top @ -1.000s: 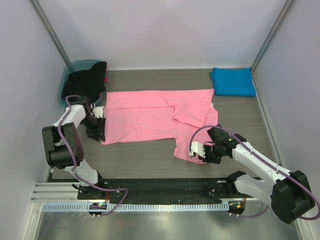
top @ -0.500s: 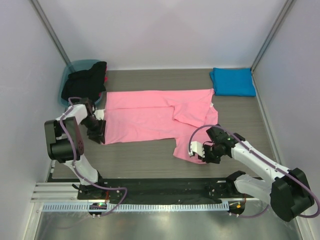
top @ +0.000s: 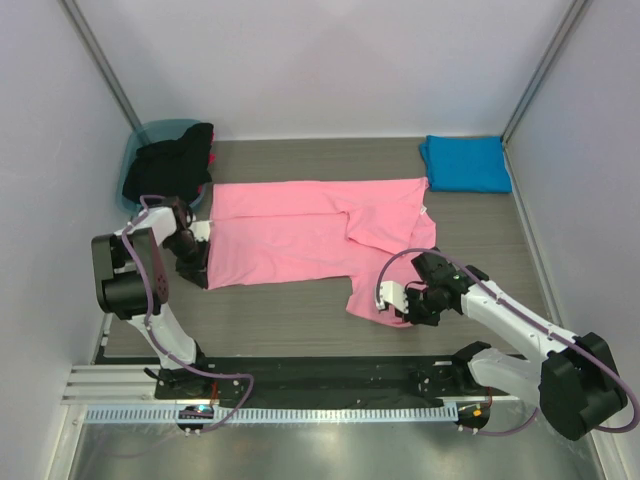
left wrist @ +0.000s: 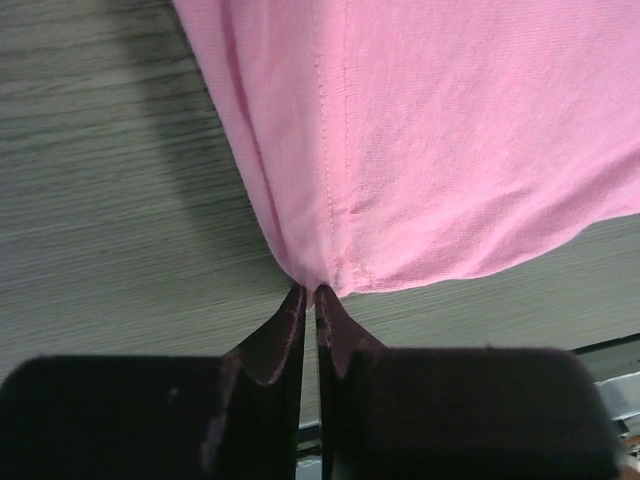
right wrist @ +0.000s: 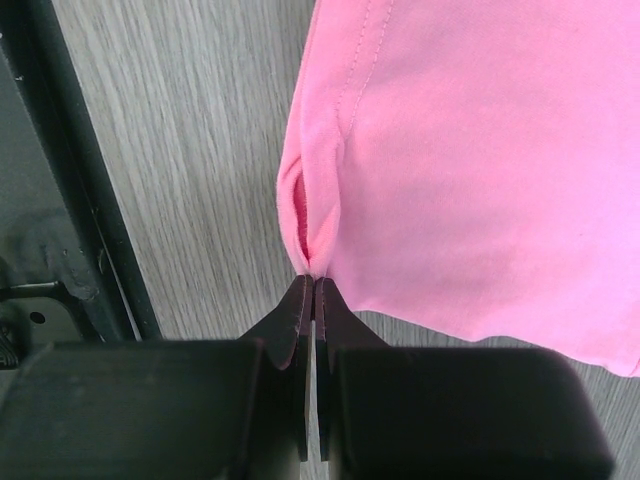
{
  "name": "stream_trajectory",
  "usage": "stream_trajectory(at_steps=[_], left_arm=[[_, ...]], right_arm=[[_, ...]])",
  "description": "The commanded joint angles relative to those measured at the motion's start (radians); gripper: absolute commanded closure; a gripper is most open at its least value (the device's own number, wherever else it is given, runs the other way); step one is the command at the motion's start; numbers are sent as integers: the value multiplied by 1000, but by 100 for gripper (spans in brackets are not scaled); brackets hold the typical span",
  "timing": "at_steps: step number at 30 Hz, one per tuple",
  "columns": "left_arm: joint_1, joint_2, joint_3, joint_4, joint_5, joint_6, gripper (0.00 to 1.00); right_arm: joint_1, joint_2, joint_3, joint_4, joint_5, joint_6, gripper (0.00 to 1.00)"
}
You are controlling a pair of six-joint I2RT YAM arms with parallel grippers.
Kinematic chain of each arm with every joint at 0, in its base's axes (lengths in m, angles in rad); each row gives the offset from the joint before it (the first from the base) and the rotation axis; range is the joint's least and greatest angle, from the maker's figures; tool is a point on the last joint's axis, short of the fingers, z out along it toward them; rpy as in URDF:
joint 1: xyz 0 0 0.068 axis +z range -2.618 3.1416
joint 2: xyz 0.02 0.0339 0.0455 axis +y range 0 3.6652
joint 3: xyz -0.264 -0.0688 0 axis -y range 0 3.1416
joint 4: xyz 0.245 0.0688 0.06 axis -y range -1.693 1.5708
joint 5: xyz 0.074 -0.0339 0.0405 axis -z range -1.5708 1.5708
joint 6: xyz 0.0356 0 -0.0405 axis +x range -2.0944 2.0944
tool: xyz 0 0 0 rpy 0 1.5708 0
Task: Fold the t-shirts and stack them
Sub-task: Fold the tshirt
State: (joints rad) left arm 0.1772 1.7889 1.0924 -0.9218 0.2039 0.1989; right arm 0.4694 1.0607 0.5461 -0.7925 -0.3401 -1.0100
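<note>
A pink t-shirt (top: 310,235) lies spread across the middle of the table, partly folded over itself on the right. My left gripper (top: 196,268) sits at its near left corner, shut on the hem, which shows pinched between the tips of the left gripper (left wrist: 310,292) in the left wrist view. My right gripper (top: 395,305) is shut on the near right edge of the pink t-shirt (right wrist: 480,150); the cloth bunches at the right gripper (right wrist: 315,280) tips. A folded blue t-shirt (top: 465,163) rests at the back right.
A teal tub (top: 150,150) at the back left holds dark clothes (top: 172,165). Grey walls close the table on three sides. A black strip (top: 330,375) and a metal rail run along the near edge by the arm bases.
My left gripper has closed on the shirt's near left corner and shifted slightly toward it. The right gripper has stayed shut on the near right edge.
</note>
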Motion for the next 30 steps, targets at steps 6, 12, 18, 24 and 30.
stream_trajectory(at_steps=[6, 12, 18, 24, 30], left_arm=[[-4, -19, 18, -18, 58, 57, 99], [-2, -87, 60, -58, 88, 99, 100], [-4, -129, 162, -117, 106, 119, 99], [-4, -85, 256, -137, 124, 119, 99], [-4, -13, 371, -152, 134, 117, 99]], right_arm=[[5, -22, 18, 35, 56, 59, 98], [3, -80, 80, 27, 105, 122, 99], [-9, -102, 211, 22, 157, 209, 99], [-49, -39, 325, 76, 206, 252, 99], [-159, 114, 483, 160, 188, 290, 99]])
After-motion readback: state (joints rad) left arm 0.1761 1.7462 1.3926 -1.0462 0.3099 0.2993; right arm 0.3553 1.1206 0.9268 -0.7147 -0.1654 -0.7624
